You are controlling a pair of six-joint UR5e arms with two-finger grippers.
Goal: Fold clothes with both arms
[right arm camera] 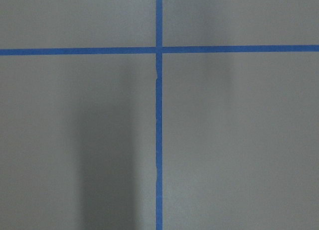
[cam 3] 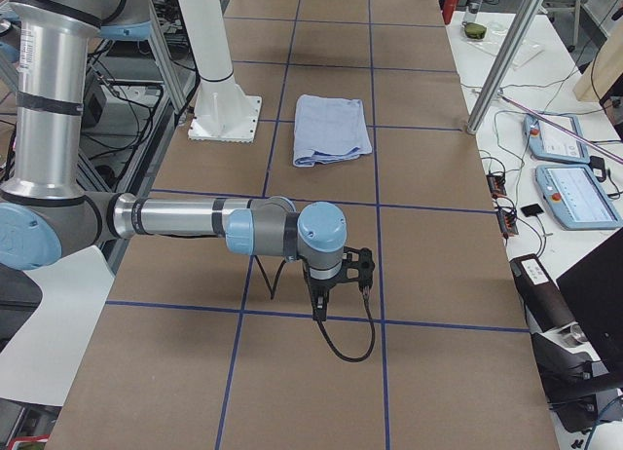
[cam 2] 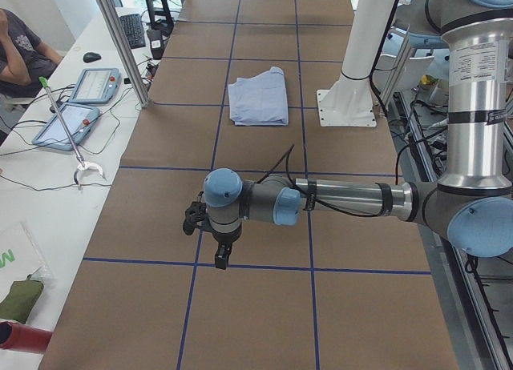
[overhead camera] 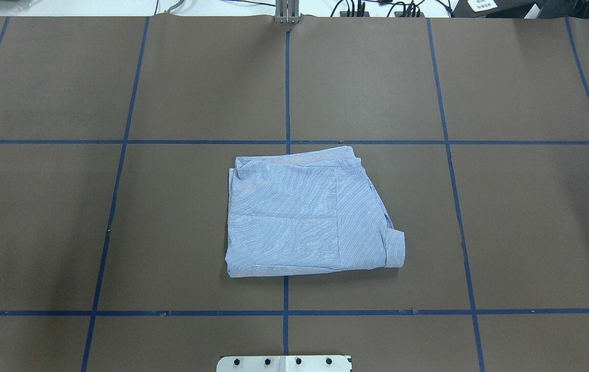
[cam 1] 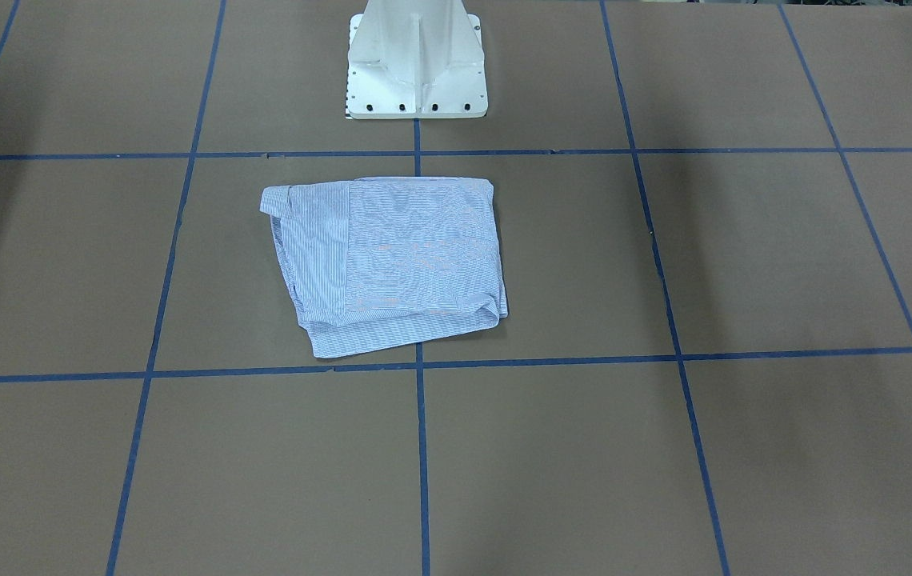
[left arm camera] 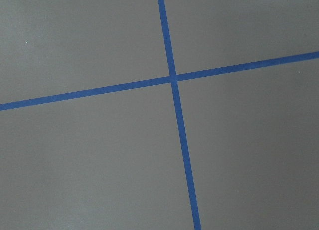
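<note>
Overhead shows folded shirt [overhead camera: 310, 217] — left tool [cam 2: 222, 252], right tool [cam 3: 318, 302] only in side views, cannot tell how open

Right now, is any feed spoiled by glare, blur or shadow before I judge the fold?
Exterior front-facing: the folded light-blue-and-white striped shirt shows wavy moiré bands, not creases; soft shadows darken the brown paper-covered table on both sides. Overhead exterior: shirt sharp, no glare. Right wrist-mounted: a broad dark shadow band left of the blue tape line. Left wrist-mounted: even, no glare.

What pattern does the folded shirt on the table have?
The shirt has fine light-blue and white stripes, seen best in the overhead exterior view.
</note>
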